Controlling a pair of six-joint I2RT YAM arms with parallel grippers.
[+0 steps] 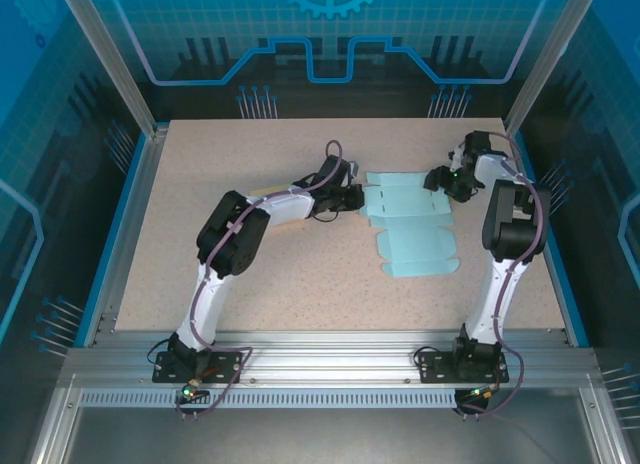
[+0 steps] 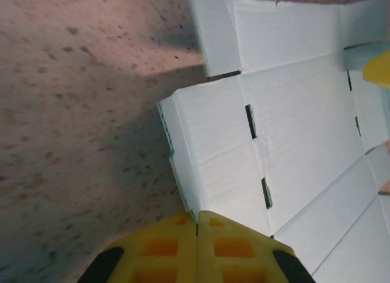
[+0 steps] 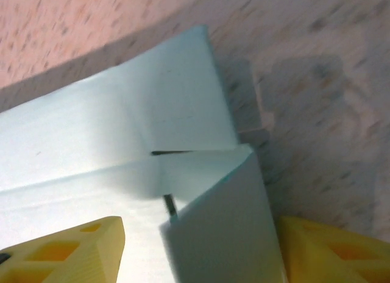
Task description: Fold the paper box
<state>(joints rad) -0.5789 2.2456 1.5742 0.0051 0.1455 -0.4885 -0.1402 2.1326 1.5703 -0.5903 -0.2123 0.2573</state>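
On your left, the left end effector point(image 2: 196, 237) is holding its yellow fingers point(image 2: 161, 249) pressed together, pinching the left edge of the paper box point(image 1: 412, 226). Its wrist view is showing that edge running straight into the seam, a detail too small to read from the top view. The box is lying mostly flat mid-surface point(image 1: 290, 284) between the arms, with open room left of it and on the near side. On your right, the right end effector point(image 3: 201, 258) is keeping its fingers apart, straddling a raised flap point(image 3: 225, 222) at the box's far right corner.
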